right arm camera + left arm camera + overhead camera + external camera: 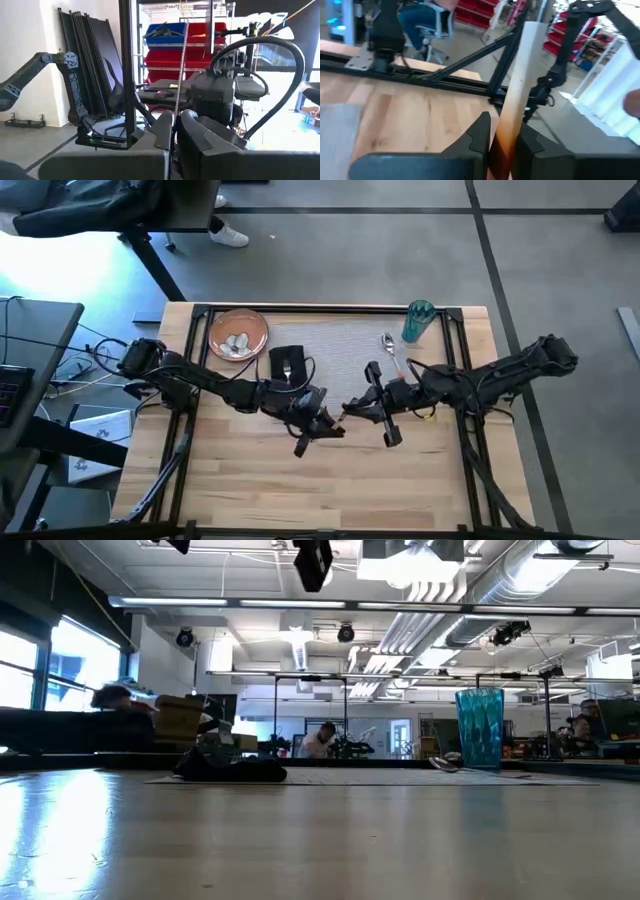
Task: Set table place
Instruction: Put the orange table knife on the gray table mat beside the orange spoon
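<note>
Evidently both grippers, the left gripper [322,423] and right gripper [352,408], pinch one orange-handled knife [512,117] above the table [330,480], six o'clock of the placemat [340,345]; mistimed release could drop it.

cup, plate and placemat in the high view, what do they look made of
The cup looks like teal translucent plastic or glass; the low view shows light passing through its ribbed wall. The plate seems glazed ceramic or hard plastic: smooth, orange-brown, with pale grey-white patches in the middle. The placemat appears to be woven grey fabric or vinyl, with a fine speckled texture.
</note>
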You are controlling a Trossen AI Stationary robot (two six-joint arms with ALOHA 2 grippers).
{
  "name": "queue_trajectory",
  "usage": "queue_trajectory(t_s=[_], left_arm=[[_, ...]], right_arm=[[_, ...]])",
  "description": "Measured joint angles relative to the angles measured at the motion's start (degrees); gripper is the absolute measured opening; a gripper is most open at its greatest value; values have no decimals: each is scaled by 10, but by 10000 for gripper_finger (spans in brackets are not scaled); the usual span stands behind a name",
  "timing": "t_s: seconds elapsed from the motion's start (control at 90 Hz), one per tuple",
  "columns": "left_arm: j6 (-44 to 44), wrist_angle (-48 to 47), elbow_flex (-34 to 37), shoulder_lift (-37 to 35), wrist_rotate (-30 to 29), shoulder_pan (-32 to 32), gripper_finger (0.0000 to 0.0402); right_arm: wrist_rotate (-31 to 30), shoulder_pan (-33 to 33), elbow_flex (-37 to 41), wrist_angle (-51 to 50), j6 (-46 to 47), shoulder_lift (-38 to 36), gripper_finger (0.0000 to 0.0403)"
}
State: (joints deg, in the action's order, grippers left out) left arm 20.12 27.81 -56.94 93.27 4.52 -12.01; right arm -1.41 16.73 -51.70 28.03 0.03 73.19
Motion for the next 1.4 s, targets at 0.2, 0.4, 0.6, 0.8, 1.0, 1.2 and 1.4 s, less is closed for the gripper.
queue_trajectory(t_s=[0.2,0.4,0.6,0.8,1.0,1.2,1.4], left_arm=[[-3,-8,-2,0,-8,10,78],[-28,-27,-2,-4,12,24,113],[-57,-38,-2,-26,16,26,113],[-56,-65,-2,-24,16,22,111],[-52,-133,-1,-22,1,22,110],[-43,-204,-1,-22,-3,3,110],[-42,-315,-1,-22,-52,-44,110]], right_arm=[[-2,1,1,-26,12,-3,1],[-16,1,1,-61,38,-9,1],[-17,1,1,-73,44,-16,0],[-25,-2,1,-150,82,-17,0],[-30,2,1,-287,149,-15,0],[-43,13,0,-365,194,20,0],[-43,39,0,-371,191,108,32]])
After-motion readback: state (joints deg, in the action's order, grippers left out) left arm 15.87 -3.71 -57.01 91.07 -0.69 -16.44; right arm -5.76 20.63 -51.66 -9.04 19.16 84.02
